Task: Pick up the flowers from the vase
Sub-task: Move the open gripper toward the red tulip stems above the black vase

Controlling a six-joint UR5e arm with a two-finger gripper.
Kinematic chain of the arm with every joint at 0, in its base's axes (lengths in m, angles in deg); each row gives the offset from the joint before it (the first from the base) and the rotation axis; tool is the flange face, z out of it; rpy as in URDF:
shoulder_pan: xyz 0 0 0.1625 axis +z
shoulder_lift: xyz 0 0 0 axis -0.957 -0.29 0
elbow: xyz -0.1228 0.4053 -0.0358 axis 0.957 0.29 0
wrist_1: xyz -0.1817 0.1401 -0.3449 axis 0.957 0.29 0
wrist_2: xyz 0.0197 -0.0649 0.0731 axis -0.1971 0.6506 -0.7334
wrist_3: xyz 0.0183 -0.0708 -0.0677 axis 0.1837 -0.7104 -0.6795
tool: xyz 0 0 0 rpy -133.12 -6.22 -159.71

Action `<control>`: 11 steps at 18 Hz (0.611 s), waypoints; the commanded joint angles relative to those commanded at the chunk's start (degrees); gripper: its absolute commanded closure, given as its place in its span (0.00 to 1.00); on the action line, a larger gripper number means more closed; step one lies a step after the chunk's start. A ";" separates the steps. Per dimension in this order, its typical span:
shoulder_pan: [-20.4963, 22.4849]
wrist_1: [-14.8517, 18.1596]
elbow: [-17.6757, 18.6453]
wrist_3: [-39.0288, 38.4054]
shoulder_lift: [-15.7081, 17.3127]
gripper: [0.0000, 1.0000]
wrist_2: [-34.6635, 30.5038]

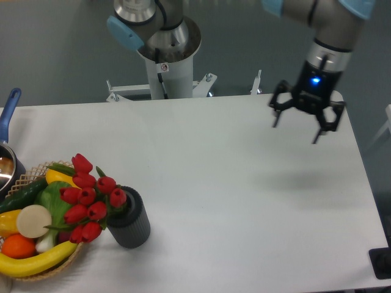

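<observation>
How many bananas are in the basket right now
2. One banana curves along the basket's near edge; another pokes out at the far left, cut off by the frame. More may be hidden under the vegetables.

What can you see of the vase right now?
The vase is a short, dark grey cylinder with finely ribbed sides, standing upright near the table's front left. The flowers, red tulip buds, spill from its top and lean left over the wicker basket beside it. The gripper is far off, not touching it.
</observation>
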 joint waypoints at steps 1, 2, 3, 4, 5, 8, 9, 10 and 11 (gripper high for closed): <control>-0.61 0.00 0.89 0.00 -0.08 0.00 3.44; -1.57 0.00 1.33 -0.09 -0.43 0.00 5.91; -2.63 0.09 1.42 -0.26 -0.87 0.00 7.33; -5.51 0.00 1.33 -0.78 -2.61 0.00 8.21; -6.93 -0.96 1.33 -0.88 -3.41 0.00 8.31; -11.41 -5.96 1.33 -0.88 -6.66 0.00 9.88; -12.04 -7.46 1.33 -0.97 -7.54 0.00 10.33; -12.74 -8.60 1.25 -0.97 -8.42 0.00 10.42; -13.70 -9.48 1.25 -0.97 -8.78 0.00 10.42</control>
